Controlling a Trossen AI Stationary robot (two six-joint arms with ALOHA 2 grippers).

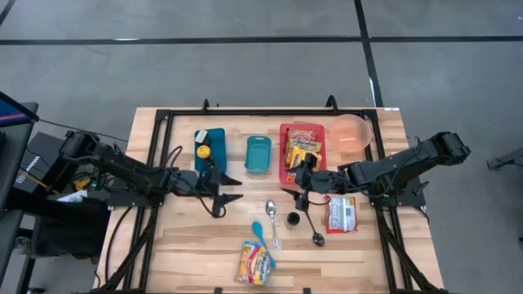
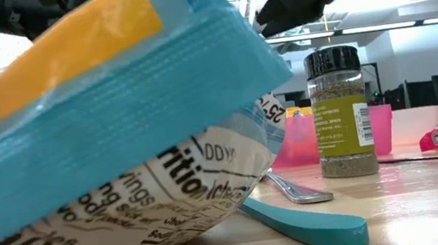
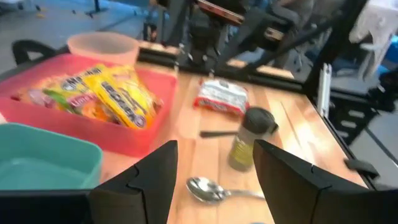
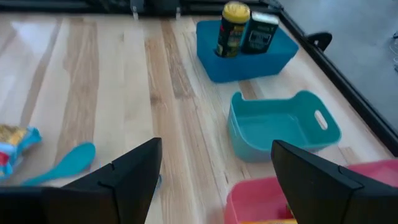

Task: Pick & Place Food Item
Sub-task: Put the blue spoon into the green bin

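Teal-and-yellow snack bag [image 2: 107, 130] blocks the low view.

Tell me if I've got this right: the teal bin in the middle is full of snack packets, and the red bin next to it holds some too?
Not quite. The teal bin is empty; the right wrist view looks straight into it and shows only its bare floor. The red bin beside it does hold snack packets, as the high view shows.
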